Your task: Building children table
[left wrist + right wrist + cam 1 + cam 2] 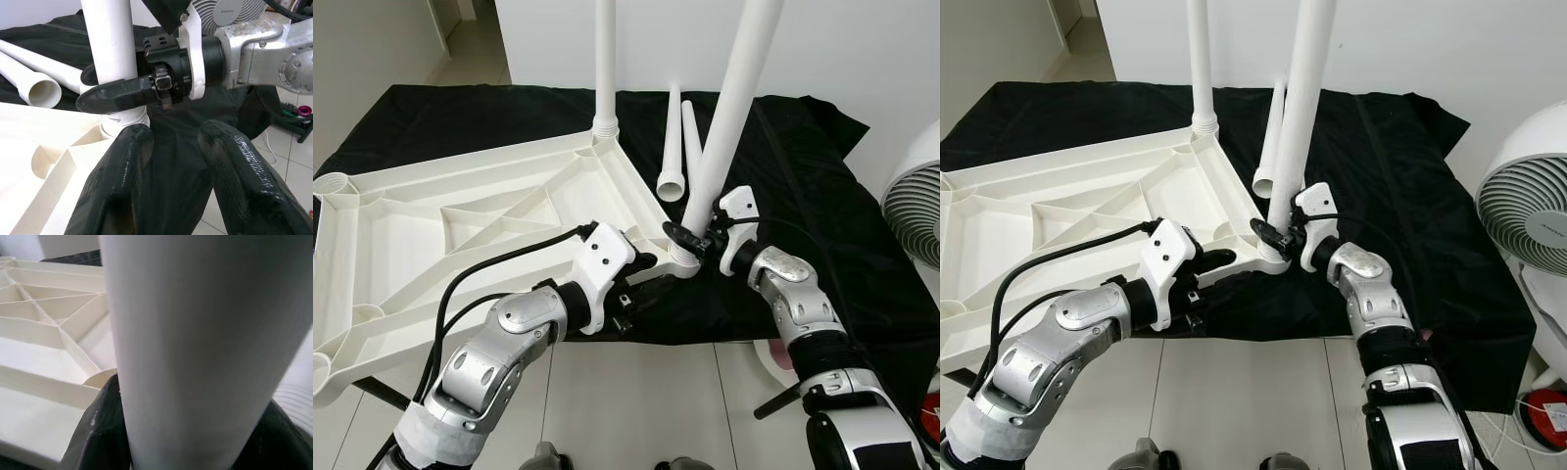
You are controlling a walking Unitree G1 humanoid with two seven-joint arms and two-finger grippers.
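we have one leg standing in the upturned tabletop, our right gripper clenched around a second leg at the near corner socket between its fingers, left gripper released beside it, two legs left.

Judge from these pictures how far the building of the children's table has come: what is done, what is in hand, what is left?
Done: one leg stands upright in a far corner socket of the upturned tabletop. In hand: the right gripper clasps a second leg at the near corner socket, with the left gripper open beside it. Left: two loose legs lie on the black cloth, and the sockets on the robot's left are empty.
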